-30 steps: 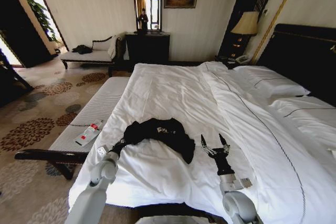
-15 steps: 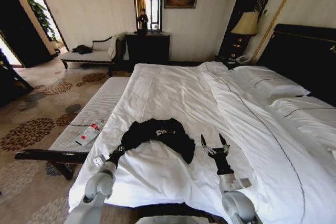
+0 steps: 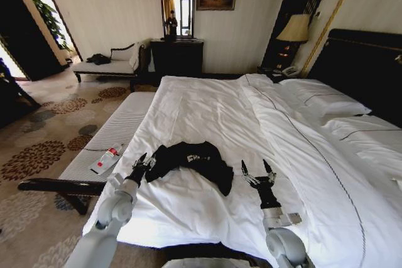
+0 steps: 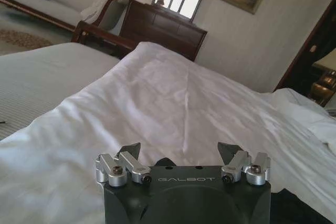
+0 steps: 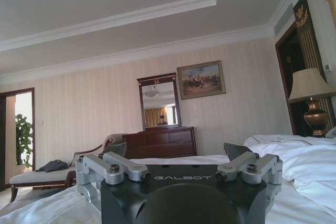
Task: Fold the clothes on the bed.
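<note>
The black T-shirt [image 3: 191,157] lies bunched on the white duvet near the foot of the bed [image 3: 207,108], white lettering facing up. My left gripper [image 3: 144,162] stands open at the shirt's left sleeve edge, holding nothing. In the left wrist view, that gripper [image 4: 178,153] looks out over bare duvet, with a dark patch of shirt [image 4: 299,208] beside it. My right gripper [image 3: 257,171] is open just right of the shirt, resting above the duvet and apart from the fabric. From the right wrist, my right gripper [image 5: 176,153] stands open and empty.
A pale bench [image 3: 116,131] runs along the bed's left side with a red-labelled bottle [image 3: 105,159] on it. Pillows [image 3: 323,98] and the dark headboard [image 3: 367,67] are at the right. A chaise [image 3: 107,64], dresser [image 3: 176,56] and lamp [image 3: 294,29] line the far wall.
My left gripper was shut on the shirt's left edge and drawing it toward me; it has now let go, opened and risen. The right arm has not moved.
</note>
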